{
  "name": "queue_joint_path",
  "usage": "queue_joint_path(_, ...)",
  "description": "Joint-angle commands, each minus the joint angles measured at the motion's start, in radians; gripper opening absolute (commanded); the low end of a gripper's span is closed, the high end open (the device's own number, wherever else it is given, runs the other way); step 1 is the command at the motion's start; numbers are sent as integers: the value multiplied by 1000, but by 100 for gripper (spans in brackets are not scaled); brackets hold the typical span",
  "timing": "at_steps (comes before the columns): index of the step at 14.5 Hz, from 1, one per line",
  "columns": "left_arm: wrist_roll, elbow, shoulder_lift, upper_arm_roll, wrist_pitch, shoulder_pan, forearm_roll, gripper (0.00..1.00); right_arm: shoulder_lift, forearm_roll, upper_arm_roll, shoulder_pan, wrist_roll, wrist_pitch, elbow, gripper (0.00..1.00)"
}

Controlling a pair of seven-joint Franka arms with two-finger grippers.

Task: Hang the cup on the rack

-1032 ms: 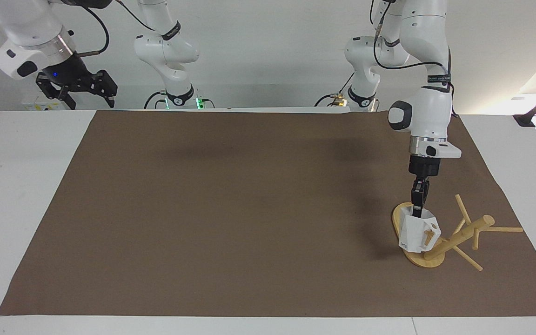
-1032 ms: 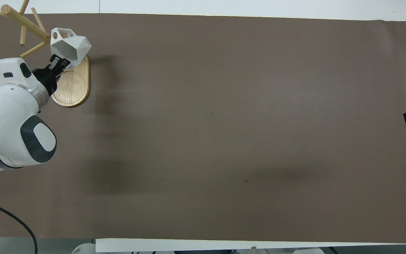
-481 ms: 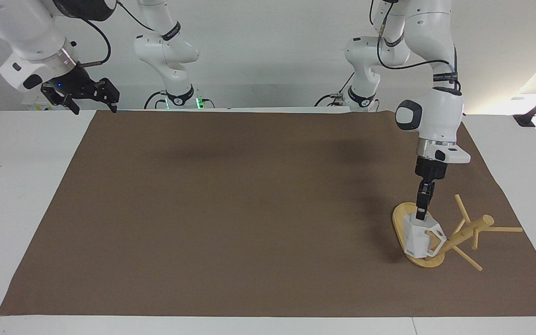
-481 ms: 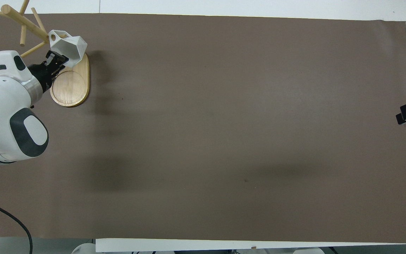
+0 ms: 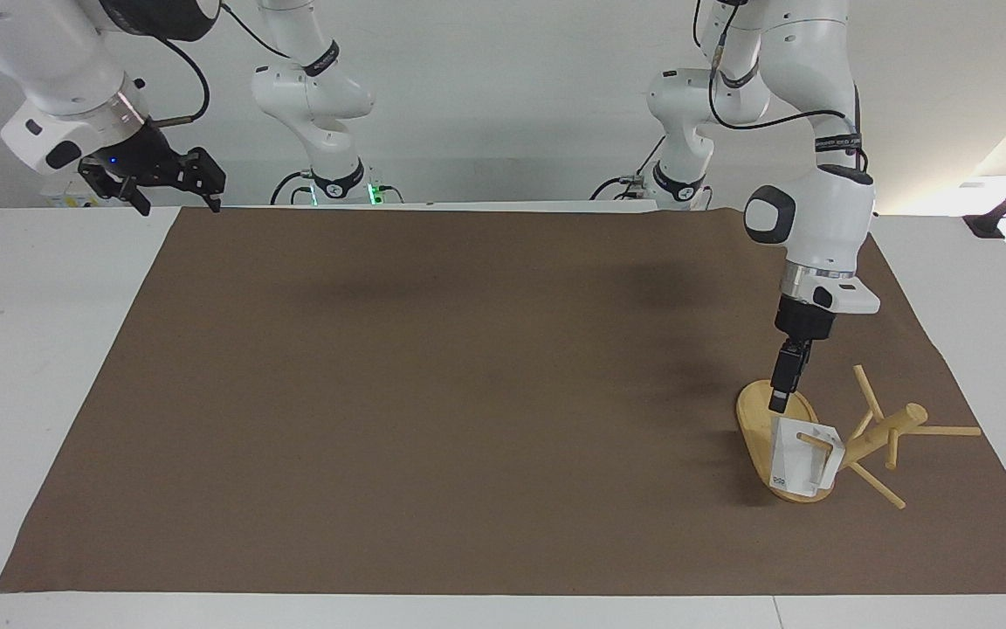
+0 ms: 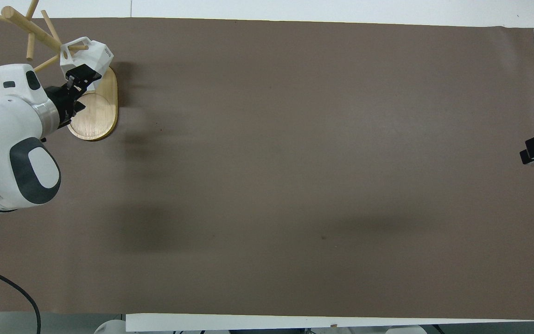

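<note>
At the left arm's end of the desk (image 5: 49, 367), in the facing view, the rack (image 5: 871, 434) stands on the brown mat (image 5: 433, 393) with its post leaning and pegs sticking out. The cup (image 5: 804, 458) hangs by its handle on a lower peg, over the oval base. The left gripper (image 5: 779, 404) is just above the cup, apart from it; its jaws look parted with nothing in them. The right gripper (image 5: 167, 179) waits in the air at the right arm's end, jaws wide and empty. From overhead, the left gripper (image 6: 80, 79) covers part of the base, the cup (image 6: 87, 54) sits against the rack (image 6: 92, 113), and the mat (image 6: 295, 162) spreads around them.
</note>
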Motion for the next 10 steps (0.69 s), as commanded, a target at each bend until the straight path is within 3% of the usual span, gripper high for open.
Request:
queue_joint_path(1,40,20,-117,2,-270,10,5,100,-18,-1,1,0,10,5,-24,99)
queue_joint_path(3,90,143,-121,2,-541,13,160,100,-18,-1,1,0,10,5,-24,99)
queue_joint_path(5,117,230,-116,0,-715,11,304,100,-18,-1,1,0,10,5,-24,99)
queue_joint_path(10,475,379,-120,3,-1025,63,332,100,-18,-1,1,0,10,5,-24,99)
